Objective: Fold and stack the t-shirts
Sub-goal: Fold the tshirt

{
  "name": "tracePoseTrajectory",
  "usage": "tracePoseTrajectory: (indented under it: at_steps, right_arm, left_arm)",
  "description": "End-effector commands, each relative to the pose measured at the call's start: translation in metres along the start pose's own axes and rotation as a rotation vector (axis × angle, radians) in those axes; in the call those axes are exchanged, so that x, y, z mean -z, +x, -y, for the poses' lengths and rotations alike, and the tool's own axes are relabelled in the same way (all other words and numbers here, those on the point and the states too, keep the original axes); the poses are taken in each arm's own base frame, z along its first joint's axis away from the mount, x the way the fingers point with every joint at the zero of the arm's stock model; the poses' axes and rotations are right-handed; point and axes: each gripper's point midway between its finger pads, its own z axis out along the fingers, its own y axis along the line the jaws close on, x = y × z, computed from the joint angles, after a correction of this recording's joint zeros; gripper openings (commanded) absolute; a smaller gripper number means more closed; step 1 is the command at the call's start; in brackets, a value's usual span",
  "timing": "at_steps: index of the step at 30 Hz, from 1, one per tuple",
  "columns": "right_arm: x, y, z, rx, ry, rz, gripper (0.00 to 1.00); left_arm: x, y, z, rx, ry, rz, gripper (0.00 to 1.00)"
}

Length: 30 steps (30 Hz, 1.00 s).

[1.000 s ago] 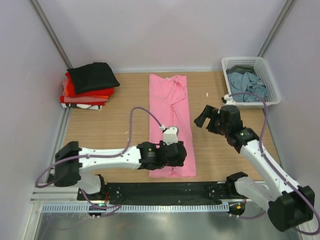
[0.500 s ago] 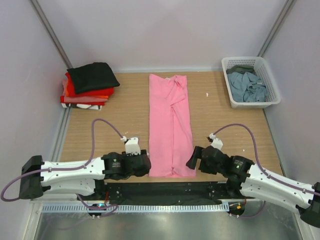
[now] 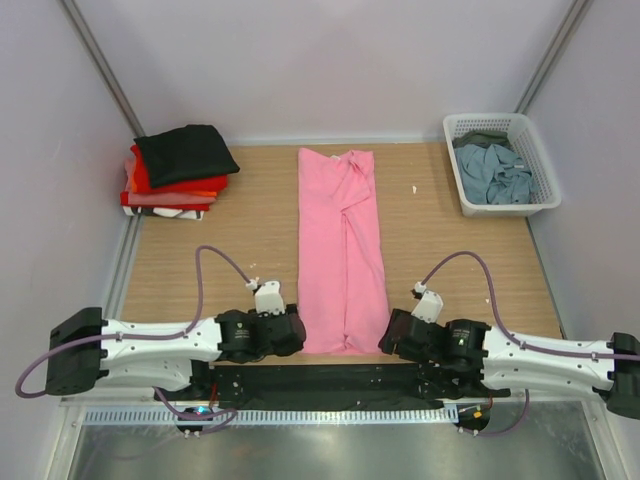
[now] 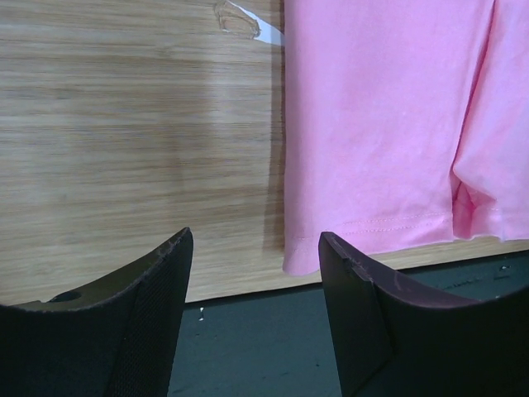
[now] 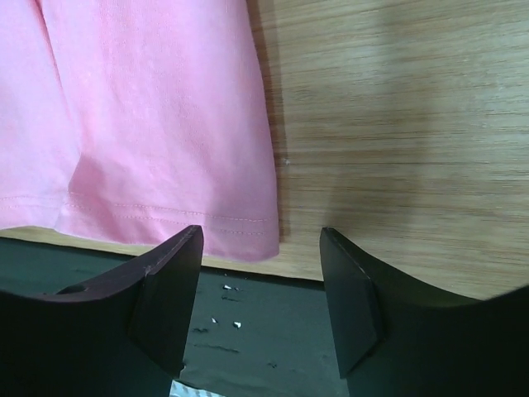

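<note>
A bright pink t-shirt (image 3: 341,245) lies folded into a long strip down the middle of the wooden table. My left gripper (image 3: 291,337) is open and empty just left of its near left corner (image 4: 302,256). My right gripper (image 3: 393,335) is open and empty just right of its near right corner (image 5: 252,240). A stack of folded shirts, black on top (image 3: 185,152) over red and orange ones (image 3: 170,192), sits at the back left. Grey-blue and dark olive shirts (image 3: 493,170) lie in the basket.
A white lattice basket (image 3: 541,165) stands at the back right. A dark strip (image 3: 330,378) runs along the table's near edge under both grippers. White walls close in both sides and the back.
Both arms swung down to the near edge. The left gripper left the top of the pink shirt's hem; both now sit beside the shirt's near corners.
</note>
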Motion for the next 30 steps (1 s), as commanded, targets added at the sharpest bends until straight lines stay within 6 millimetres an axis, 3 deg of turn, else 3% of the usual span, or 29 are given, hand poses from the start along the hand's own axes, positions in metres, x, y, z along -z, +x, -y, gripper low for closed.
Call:
tracePoseTrajectory:
  at_steps: [1,13,23,25,30]
  right_arm:
    - [-0.006,-0.007,-0.007,-0.032,-0.009,0.048,0.64]
    - [-0.013,-0.001,-0.001,-0.014,0.014,0.034,0.4]
    - [-0.016,0.002,-0.001,-0.012,0.004,0.026,0.1]
    - [-0.016,0.002,-0.002,-0.011,-0.002,0.024,0.07]
    - [-0.014,0.0,-0.003,0.006,0.007,0.029,0.01]
  left_arm:
    - [-0.006,-0.002,0.017,0.05,0.069,0.02,0.64]
    - [-0.023,0.022,0.012,0.065,0.053,-0.048,0.59]
    - [-0.027,0.033,0.017,0.077,0.071,-0.091,0.27]
    - [-0.028,0.033,0.02,0.08,0.08,-0.097,0.23]
    - [-0.024,0.036,0.025,0.073,0.094,-0.117,0.0]
